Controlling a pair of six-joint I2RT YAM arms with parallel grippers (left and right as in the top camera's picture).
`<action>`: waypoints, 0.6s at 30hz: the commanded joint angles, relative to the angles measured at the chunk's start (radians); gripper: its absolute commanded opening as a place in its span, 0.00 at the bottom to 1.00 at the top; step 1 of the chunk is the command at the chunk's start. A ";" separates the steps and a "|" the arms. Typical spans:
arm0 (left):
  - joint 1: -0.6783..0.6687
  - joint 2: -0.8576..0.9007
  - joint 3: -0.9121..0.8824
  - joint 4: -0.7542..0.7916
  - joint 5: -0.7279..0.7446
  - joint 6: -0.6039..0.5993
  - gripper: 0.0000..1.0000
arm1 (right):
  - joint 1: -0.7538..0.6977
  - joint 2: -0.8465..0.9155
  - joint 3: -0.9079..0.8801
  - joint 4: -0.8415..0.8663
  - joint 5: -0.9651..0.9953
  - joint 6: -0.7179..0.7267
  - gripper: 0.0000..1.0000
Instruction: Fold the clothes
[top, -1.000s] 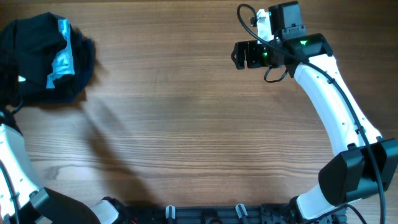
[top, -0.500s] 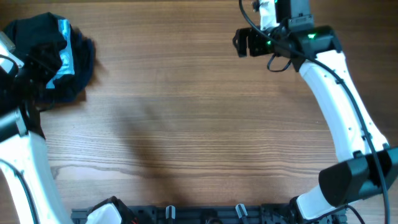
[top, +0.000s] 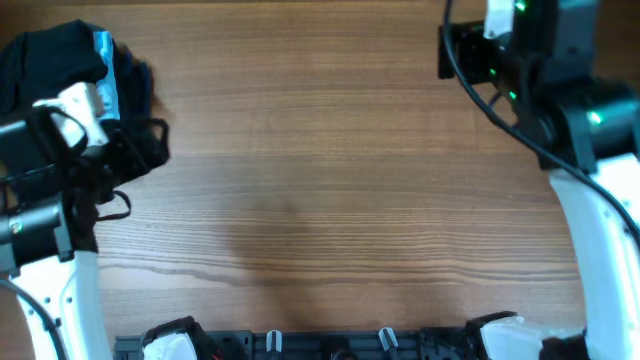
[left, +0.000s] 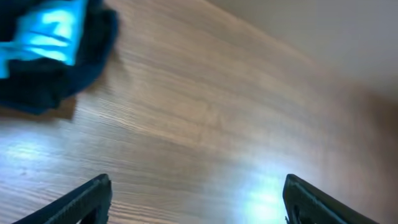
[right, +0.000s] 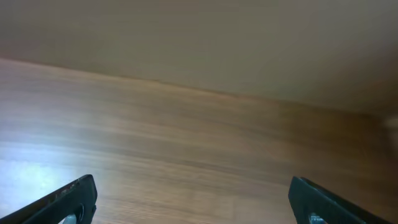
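Clothes: black T-shirt (top: 50, 55) bunched in a heap at the upper left of the overhead frame, lying on the wood; I can't make out any lettering or tag
Light-blue fabric (top: 103, 95): caught in the heap's right side; it shows brightly in the upper left corner of my left wrist view (left: 50, 37)
Left arm (top: 45, 200): along the left edge of the overhead frame, its wrist covering the heap's lower right part
Left gripper (left: 196, 196): released, fingers (left: 93, 196) spread to the bottom corners, only bare wood between them; the heap sits up and to the left, apart from them
Right arm (top: 590, 130): upper right of the overhead frame, well apart from the heap
Right gripper (right: 196, 199): released, I see nothing held, bare wood ahead
Table (top: 330, 180): pale wood grain
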 joint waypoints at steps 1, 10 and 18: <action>-0.076 0.048 0.003 0.006 -0.002 0.078 0.92 | 0.003 -0.042 0.022 -0.034 0.052 -0.012 1.00; -0.238 0.162 0.003 0.095 -0.010 0.124 1.00 | 0.003 -0.041 -0.001 -0.098 0.052 -0.012 1.00; -0.336 0.159 0.003 0.198 -0.025 0.229 1.00 | 0.003 -0.041 -0.001 -0.120 0.051 -0.012 1.00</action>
